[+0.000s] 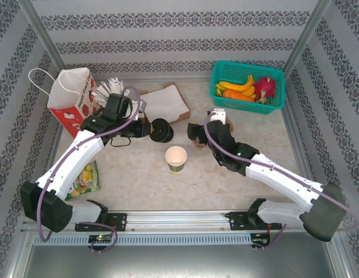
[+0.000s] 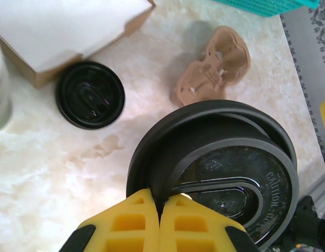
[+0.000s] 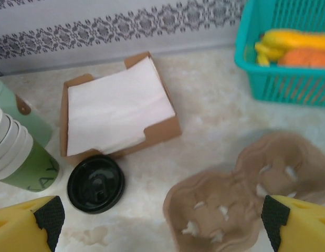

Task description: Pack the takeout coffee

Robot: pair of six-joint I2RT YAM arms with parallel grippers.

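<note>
1. Top view: the cup (image 1: 176, 157) is green, lidless and cream inside. It stands upright on bare table between the two arms, with nothing touching it.
2. The left gripper (image 1: 152, 131) sits just behind and left of the cup, with a dark round shape at its tip.
3. The left wrist view makes that shape clear. The yellow fingers (image 2: 141, 220) are pinched together on the rim of a black lid (image 2: 230, 173), which is held off the table with its top face to the camera.
4. The left wrist view also adds a spare lid (image 2: 90, 94) lying flat near a corner of the napkin box (image 2: 73, 31).
5. The right gripper (image 1: 196, 134) is behind and right of the cup.
6. The right wrist view shows its fingertips (image 3: 25, 226) at the two bottom corners. The jaws are spread wide with nothing between them, above the brown carrier (image 3: 241, 210).
7. The right wrist view adds stacked cups (image 3: 15, 152) at the left edge and puts the basket (image 3: 288, 68) of fruit at upper right.
8. The top view adds a paper bag (image 1: 69, 98) at far left and a snack packet (image 1: 83, 179) beside the left arm.
</note>
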